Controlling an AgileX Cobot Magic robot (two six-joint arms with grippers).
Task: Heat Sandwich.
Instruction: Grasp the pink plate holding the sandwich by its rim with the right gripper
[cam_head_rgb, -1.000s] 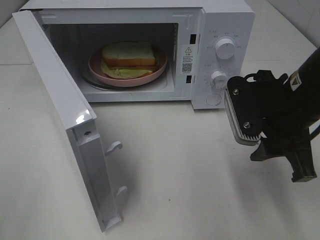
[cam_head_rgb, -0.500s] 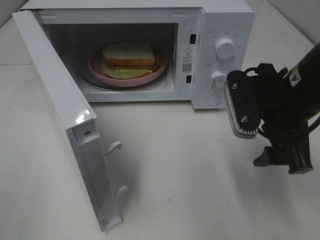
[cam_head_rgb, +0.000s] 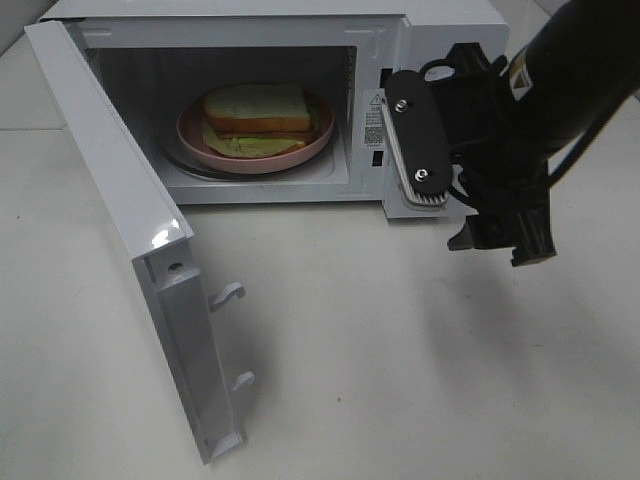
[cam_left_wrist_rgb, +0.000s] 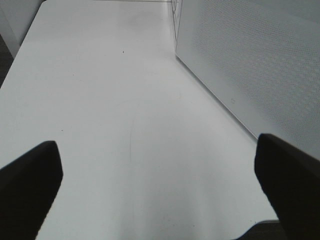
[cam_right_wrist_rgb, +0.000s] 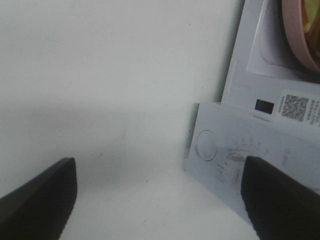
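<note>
The sandwich (cam_head_rgb: 258, 110) is lying on the pink plate (cam_head_rgb: 196, 140) inside the white microwave (cam_head_rgb: 450, 22), which is sitting toward the far edge of the desk (cam_head_rgb: 380, 350). The door (cam_head_rgb: 120, 200) is hanging wide open, swinging out toward the near left corner of the desk, with its two latch hooks (cam_head_rgb: 228, 293) pointing into open air.

The right hand (cam_head_rgb: 470, 222) is hovering just in front of the control panel (cam_right_wrist_rgb: 235, 135), its fingers spread wide and gripping nothing. Its wrist view is looking down on the round button (cam_right_wrist_rgb: 205, 145) and one dial (cam_right_wrist_rgb: 245, 152). The left hand (cam_left_wrist_rgb: 160, 185) is also spread and empty, hanging low over bare desk beside the outer face of the microwave's open door; the high view is not showing it.

The right hand is moving toward the cavity, so the step in hand is likely reaching for the plate before heating. The next move is calling for the right hand to go into the cavity toward the sandwich on the plate, with the door staying open. The right hand is still in front of the control panel, so it is probably needing to move across to the opening first. The plate is sitting well inside, so the door should be clearing it.
</note>
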